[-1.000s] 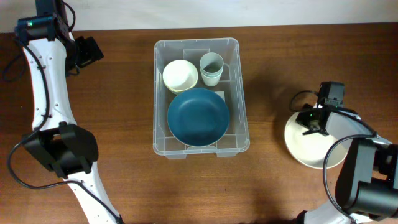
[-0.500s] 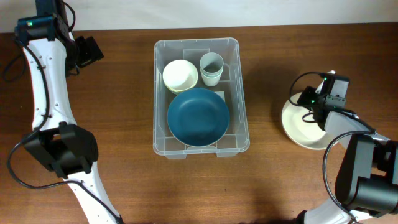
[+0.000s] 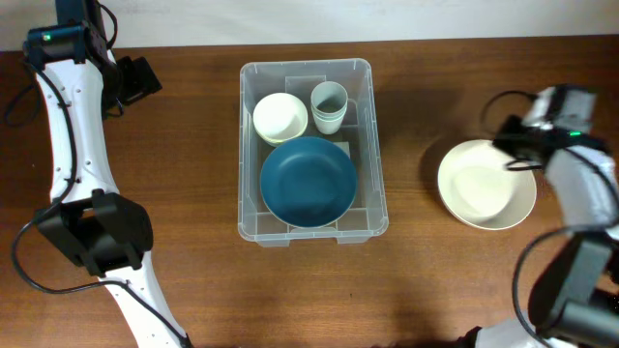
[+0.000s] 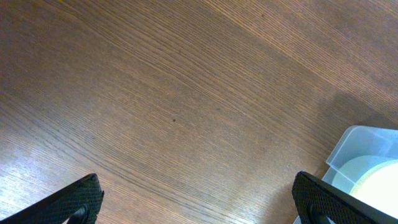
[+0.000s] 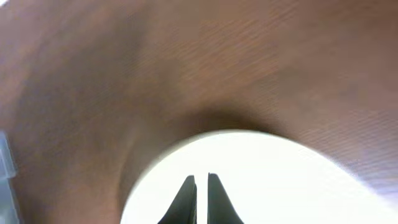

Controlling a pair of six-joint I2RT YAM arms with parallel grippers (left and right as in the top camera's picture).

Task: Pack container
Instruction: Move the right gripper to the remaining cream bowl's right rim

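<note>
The clear container [image 3: 371, 145] stands mid-table and holds a blue plate [image 3: 309, 181], a cream bowl [image 3: 280, 118] and a pale green cup [image 3: 329, 104]. A white plate [image 3: 486, 184] lies flat on the table to its right. My right gripper [image 3: 513, 159] hangs over that plate's far right rim. In the right wrist view the right gripper [image 5: 201, 186] is shut above the white plate [image 5: 267, 174], with nothing between the fingers. My left gripper [image 3: 145, 77] is open at the far left. In the left wrist view the left gripper [image 4: 199, 205] spans bare wood beside the container's corner [image 4: 357, 143].
The wooden table [image 3: 193, 290] runs all round the container. A white wall borders the table's far edge. The left arm's white links [image 3: 73, 145] stretch along the left side. The container's edge [image 5: 4, 180] shows at the left of the right wrist view.
The right arm swung from the plate's far side up to the far right. The white plate shifted toward the far edge. The left arm stayed still.
</note>
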